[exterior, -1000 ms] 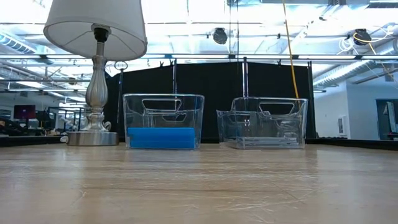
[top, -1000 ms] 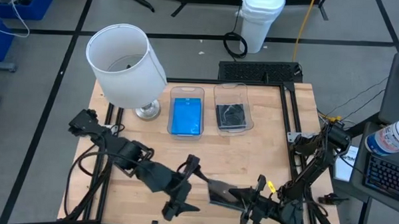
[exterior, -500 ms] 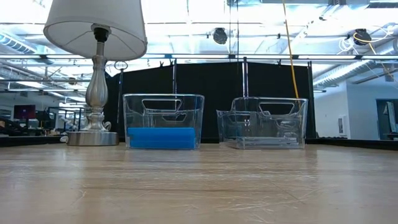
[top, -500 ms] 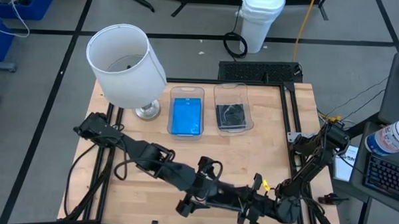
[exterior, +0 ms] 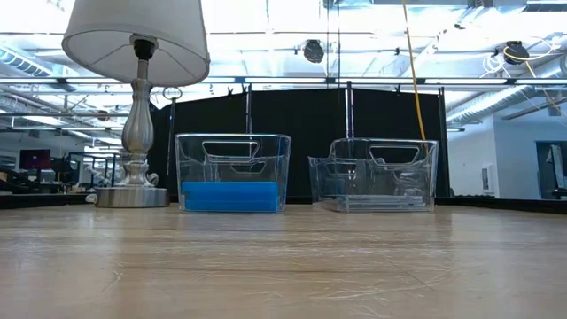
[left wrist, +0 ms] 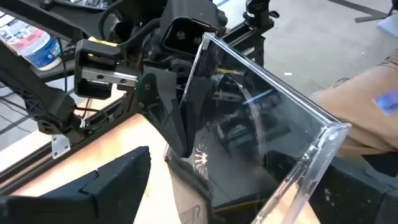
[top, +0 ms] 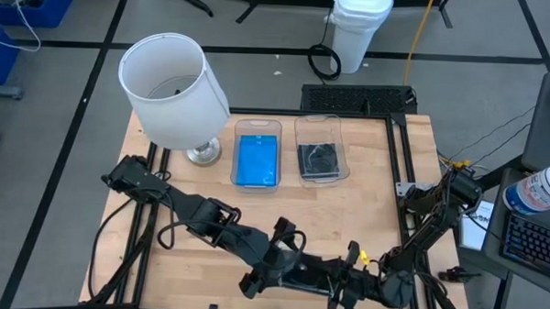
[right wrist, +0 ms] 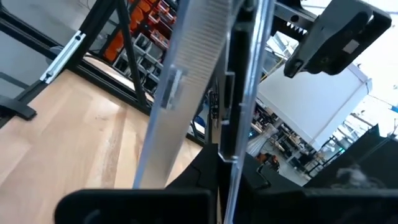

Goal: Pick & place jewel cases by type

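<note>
A clear jewel case [left wrist: 255, 137] with a dark inside stands on edge over the table's near edge, and my right gripper [top: 333, 274] is shut on it. The right wrist view shows the case [right wrist: 186, 81] edge-on. My left gripper [top: 285, 263] is open right beside it. Its two fingers [left wrist: 93, 186] stand on either side of the case, and I cannot tell whether they touch it. At the far middle, the left bin [top: 258, 128] holds blue jewel cases [top: 256, 161]. The right bin [top: 324, 124] holds dark ones [top: 320, 161]. My right gripper pinches the clear jewel case between its two fingers [left wrist: 181, 121], one on each flat face, near one side edge [left wrist: 202, 93]. The fingers lie about level and come from the table's right side. The case is upright on edge and a little tilted.
A lamp with a white shade [top: 172, 87] and a metal foot [exterior: 133, 195] stands at the far left. The two clear bins [exterior: 233, 173] stand side by side at the far edge. Bare wood [top: 346, 221] lies between the bins and the grippers.
My left gripper has swung toward the table's right and sunk, stopping open around the jewel case that my right gripper holds. My right gripper has stayed in place, shut on the case, rolling it a little more upright.
</note>
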`<state>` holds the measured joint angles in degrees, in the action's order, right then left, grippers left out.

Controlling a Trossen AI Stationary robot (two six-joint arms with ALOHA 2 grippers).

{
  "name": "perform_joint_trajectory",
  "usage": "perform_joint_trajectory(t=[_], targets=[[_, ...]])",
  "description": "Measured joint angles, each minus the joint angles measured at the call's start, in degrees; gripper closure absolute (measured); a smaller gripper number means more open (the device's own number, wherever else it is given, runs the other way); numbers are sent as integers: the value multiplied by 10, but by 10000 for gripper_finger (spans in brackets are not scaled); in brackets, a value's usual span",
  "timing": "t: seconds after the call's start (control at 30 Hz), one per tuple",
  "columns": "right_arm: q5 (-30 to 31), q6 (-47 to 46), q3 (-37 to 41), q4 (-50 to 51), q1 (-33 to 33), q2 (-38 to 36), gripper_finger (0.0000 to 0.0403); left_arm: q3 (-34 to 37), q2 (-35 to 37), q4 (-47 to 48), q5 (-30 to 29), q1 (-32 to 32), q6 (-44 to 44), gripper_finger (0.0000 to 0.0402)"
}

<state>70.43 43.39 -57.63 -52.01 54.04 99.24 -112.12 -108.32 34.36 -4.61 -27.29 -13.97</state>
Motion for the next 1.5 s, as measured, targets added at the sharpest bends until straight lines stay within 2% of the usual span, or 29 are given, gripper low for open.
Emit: perform_joint_trajectory(t=[0.13, 0.53, 0.77, 0.9, 1.07, 1.17, 1.3, 1.5], targets=[[0, 23, 0, 0, 0, 0, 394, 0, 0, 1, 6, 0, -3, 64], [1, 42, 0, 0, -12, 0, 385, 0, -1, 0, 6, 0, 6, 291], [18, 56, 0, 0, 0, 0, 371, 0, -1, -2, -9, 1, 3, 377], [41, 59, -1, 1, 10, 0, 362, 0, -1, -2, -10, 1, 1, 381], [49, 59, -1, 4, 21, 0, 342, 0, -1, 3, -6, -1, 2, 342], [81, 59, -1, 4, 27, 0, 321, 0, -1, 3, -6, -1, -1, 335], [133, 68, -1, 4, 40, 0, 287, 0, -1, 2, -19, 0, -5, 351], [153, 60, -1, 1, 58, 0, 242, 0, -1, 0, -32, -1, -10, 381]])
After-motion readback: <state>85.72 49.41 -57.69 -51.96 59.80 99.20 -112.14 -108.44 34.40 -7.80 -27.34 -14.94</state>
